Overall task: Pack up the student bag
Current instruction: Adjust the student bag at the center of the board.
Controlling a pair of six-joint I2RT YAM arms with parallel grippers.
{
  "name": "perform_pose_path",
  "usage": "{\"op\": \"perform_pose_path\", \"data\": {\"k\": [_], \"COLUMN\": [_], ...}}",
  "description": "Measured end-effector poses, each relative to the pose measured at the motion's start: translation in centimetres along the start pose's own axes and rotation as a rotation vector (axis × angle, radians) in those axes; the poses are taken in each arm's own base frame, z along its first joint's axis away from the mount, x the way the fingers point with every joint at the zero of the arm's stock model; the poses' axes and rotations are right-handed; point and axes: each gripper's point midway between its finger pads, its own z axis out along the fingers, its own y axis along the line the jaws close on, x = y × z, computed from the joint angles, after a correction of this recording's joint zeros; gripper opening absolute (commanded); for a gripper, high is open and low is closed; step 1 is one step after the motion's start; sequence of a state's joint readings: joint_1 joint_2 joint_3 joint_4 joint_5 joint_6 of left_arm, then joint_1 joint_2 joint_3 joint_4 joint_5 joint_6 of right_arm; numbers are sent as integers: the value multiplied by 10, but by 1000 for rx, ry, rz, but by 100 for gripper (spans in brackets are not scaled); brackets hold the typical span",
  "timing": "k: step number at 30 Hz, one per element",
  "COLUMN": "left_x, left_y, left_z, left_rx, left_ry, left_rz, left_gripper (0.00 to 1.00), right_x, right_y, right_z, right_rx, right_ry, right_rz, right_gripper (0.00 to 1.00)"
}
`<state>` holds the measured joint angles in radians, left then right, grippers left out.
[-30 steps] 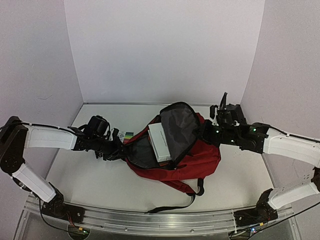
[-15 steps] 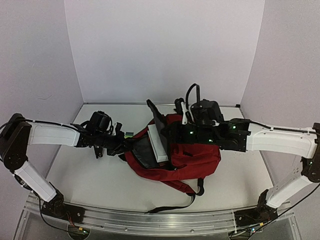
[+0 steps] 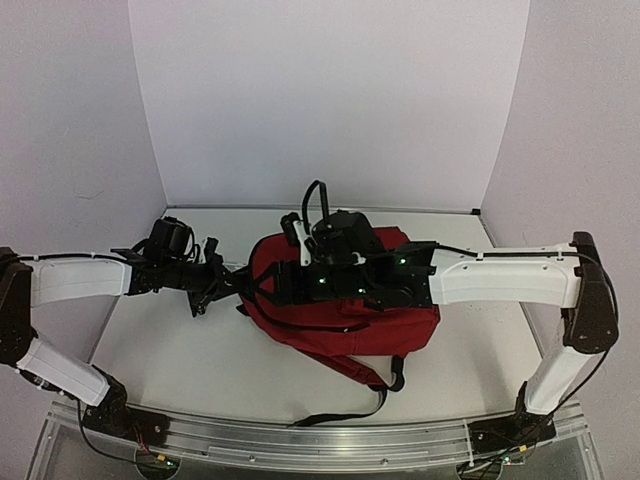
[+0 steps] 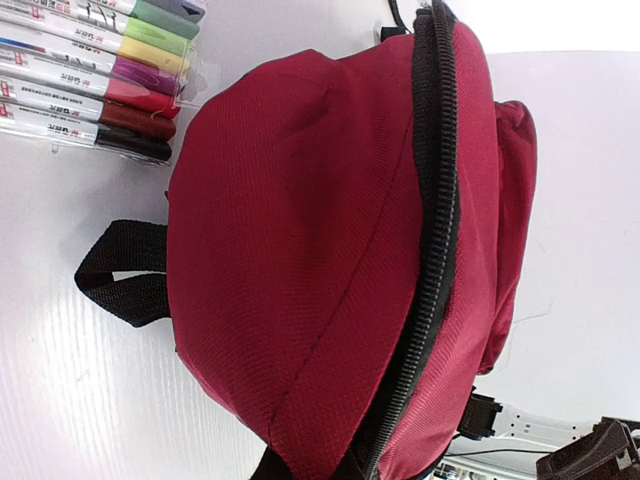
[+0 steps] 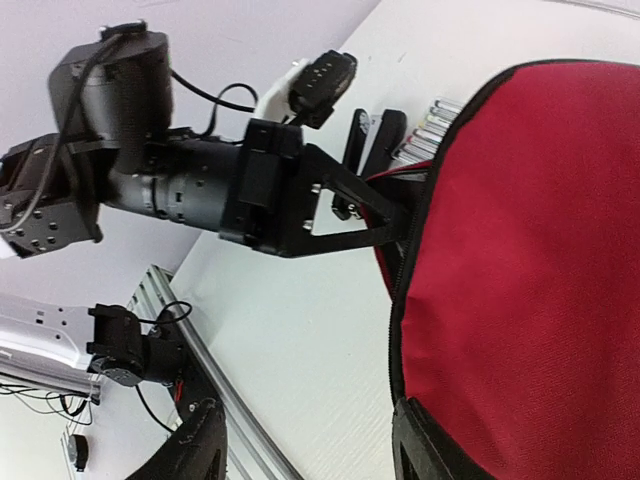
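Pincer work first: the left pincer (image 5: pixel 392 212) is pressed together on a thin fold of red cloth at the edge of the red fabric backpack (image 3: pixel 370 310), right by its black zipper (image 4: pixel 430 200). The right pincer (image 5: pixel 312 450) hangs just beside it with its 2 fingers spread and nothing between them but bare surface and the bag's rim. Its arm reaches across low over the top of the bag.

The backpack lies on its side in the middle of the white surface (image 3: pixel 480 350), flap down. Whether the zipper is fully run shut cannot be told. A black webbing loop (image 4: pixel 125 270) sticks out from its near end. A clear pack of coloured markers (image 4: pixel 90 70) lies outside the bag, just beside the end the left pincer holds.

Risks, as I judge them:
- The left pincer's bite is small, so a tug could pull the cloth free.
- The 2 pincers sit very near each other, so a careless move could knock them together.
- The right arm could drag the bag or snag its loop.
- The markers could get shoved aside or left unpacked.
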<state>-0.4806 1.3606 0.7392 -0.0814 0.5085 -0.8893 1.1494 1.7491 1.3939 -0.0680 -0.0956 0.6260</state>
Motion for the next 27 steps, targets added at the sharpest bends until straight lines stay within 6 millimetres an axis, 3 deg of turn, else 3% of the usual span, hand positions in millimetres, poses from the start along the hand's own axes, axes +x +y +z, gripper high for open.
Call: {"op": "perform_pose_path", "data": {"k": [4,8,13,17,19,24,27], "left_x": [-12,-35,-84,-117,-128,-132,-125], "left_y": [8,11,7,7,4,5,13], "left_z": [-1,2,8,16,17,8,-8], "left_rx": [0,3,34,18,16,-21,-85], "left_ry": [14,25,5,-10,-19,-52,-100], "left_rz": [-30,-48,-38,4,33,75,91], "left_gripper": [0,0,2,24,36,59,70], "right_x": [-10,-26,-31,-19,-8,18,31], "right_y": [4,-2,-39,-83,-95,-82,-69], "right_z": [-12,-37,-65,-76,-78,-76,-72], "right_rx": [7,46,124,215,232,166,131], "right_ry": [-25,-72,-102,-80,-51,49,93], "right_rz": [-10,0,52,111,122,97,69], "right_gripper": [78,79,79,75,70,65,61]}}
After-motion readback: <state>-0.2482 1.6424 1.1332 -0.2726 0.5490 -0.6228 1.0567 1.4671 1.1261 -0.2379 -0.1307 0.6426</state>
